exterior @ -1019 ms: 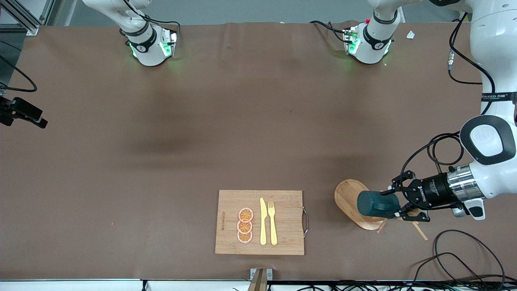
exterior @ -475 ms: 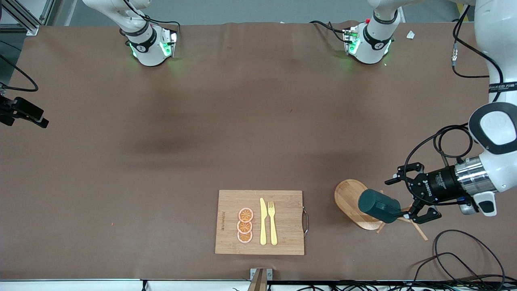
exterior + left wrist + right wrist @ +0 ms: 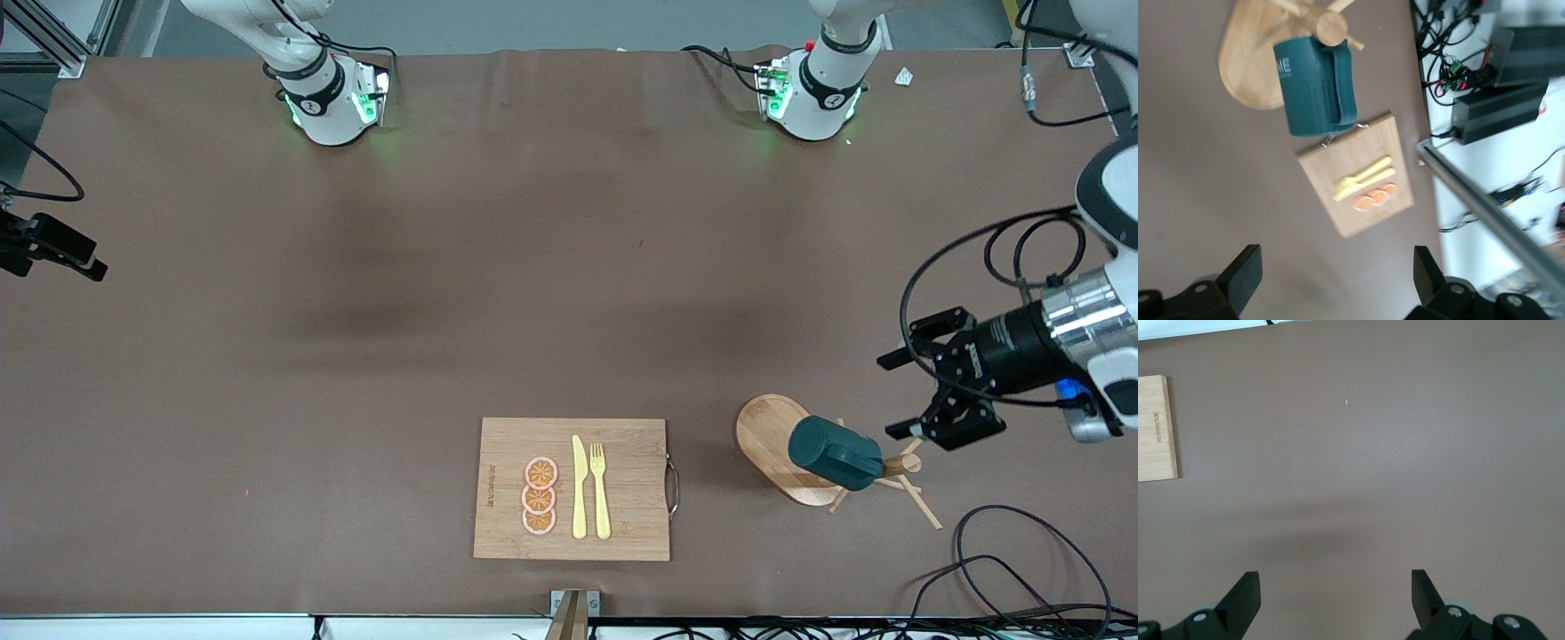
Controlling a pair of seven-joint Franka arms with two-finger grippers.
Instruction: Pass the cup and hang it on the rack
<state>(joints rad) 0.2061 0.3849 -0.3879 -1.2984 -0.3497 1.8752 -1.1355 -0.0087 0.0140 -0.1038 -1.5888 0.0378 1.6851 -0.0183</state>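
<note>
The dark teal cup hangs by its handle on a peg of the wooden rack, lying sideways over the rack's oval base. In the left wrist view the cup sits against the rack's post, above the base. My left gripper is open and holds nothing; it hovers over the table toward the left arm's end, apart from the cup. Its fingers frame bare table. My right gripper is open over bare brown table, at the left edge of the front view.
A bamboo cutting board with a yellow knife, a fork and orange slices lies near the table's front edge. Black cables coil on the table near the rack.
My left gripper opened and let go of the cup, then drew back from the rack toward the left arm's end. The cup stays on the peg, slightly tilted.
</note>
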